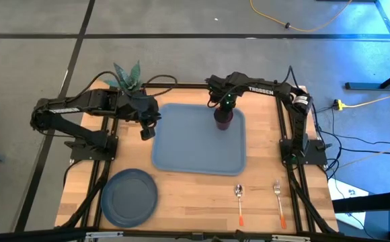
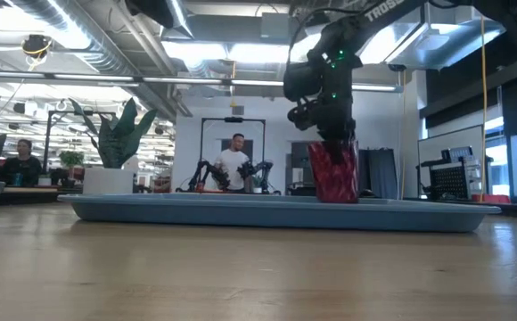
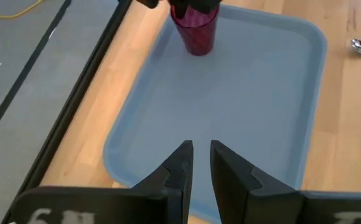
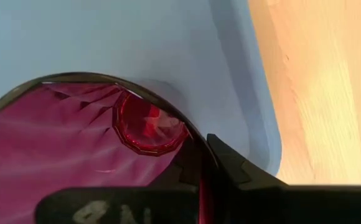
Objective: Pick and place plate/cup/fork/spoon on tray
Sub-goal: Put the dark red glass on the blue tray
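step: cup placement, 1 of 4 items | right gripper (image 1: 226, 107) fingers clamped on rim of cup (image 1: 223, 118), standing on tray (image 1: 181, 144) upper right | left gripper (image 1: 146, 129) nearly closed, empty, at tray's left edge | next: release, lift clear; plate (image 1: 129, 196), spoon (image 1: 239, 195), fork (image 1: 278, 191) wait lower frame

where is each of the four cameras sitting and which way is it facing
High: overhead, straight down on the table, both arms, plate, fork, spoon.
Low: table height, level across the tray; the right arm comes down from above.
Left wrist: past its end effector, nearly shut, over the tray.
Right wrist: down into the cup, which its end effector grips.
Shared: cup and tray show in all four.
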`<state>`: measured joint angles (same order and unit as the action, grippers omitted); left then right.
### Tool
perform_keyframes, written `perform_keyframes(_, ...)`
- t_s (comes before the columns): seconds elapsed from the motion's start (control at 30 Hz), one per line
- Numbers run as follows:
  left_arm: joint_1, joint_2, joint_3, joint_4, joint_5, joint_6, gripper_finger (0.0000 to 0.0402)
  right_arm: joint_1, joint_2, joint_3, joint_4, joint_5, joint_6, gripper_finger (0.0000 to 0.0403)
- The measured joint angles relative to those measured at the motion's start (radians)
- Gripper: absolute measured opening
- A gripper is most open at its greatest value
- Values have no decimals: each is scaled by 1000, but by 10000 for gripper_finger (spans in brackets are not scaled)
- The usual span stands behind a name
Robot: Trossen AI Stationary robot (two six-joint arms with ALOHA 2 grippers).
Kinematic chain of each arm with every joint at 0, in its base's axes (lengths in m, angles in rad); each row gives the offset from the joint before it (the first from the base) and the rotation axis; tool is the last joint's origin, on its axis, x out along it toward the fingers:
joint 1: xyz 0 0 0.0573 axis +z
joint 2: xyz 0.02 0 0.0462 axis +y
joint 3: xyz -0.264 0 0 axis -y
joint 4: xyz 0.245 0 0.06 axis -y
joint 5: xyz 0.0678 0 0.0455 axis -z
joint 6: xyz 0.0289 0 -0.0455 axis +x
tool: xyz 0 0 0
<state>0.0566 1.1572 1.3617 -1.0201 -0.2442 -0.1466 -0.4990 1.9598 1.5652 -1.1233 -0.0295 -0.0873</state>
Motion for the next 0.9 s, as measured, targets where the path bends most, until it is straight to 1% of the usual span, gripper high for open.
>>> perform_keyframes(0.07, 9, 0, 0, 0, 1, 0, 50, -4, 0, 0, -1, -3, 0, 17)
perform_keyframes(0.2, 14, 0, 0, 0, 3, 0, 50, -7, 0, -1, -6, 2, 0, 51)
perform_keyframes(0.27, 13, 0, 0, 0, 3, 0, 50, -7, 0, -1, -12, 2, 0, 58)
perform_keyframes(0.57, 13, 0, 0, 0, 3, 0, 50, -7, 0, 2, -30, 1, 0, 63)
perform_keyframes(0.63, 13, 0, 0, 0, 3, 0, 50, -7, 2, 20, -63, 3, 0, 64)
perform_keyframes(0.9, 13, 0, 0, -26, 3, -7, 50, -6, 2, 86, -96, 48, 26, 64)
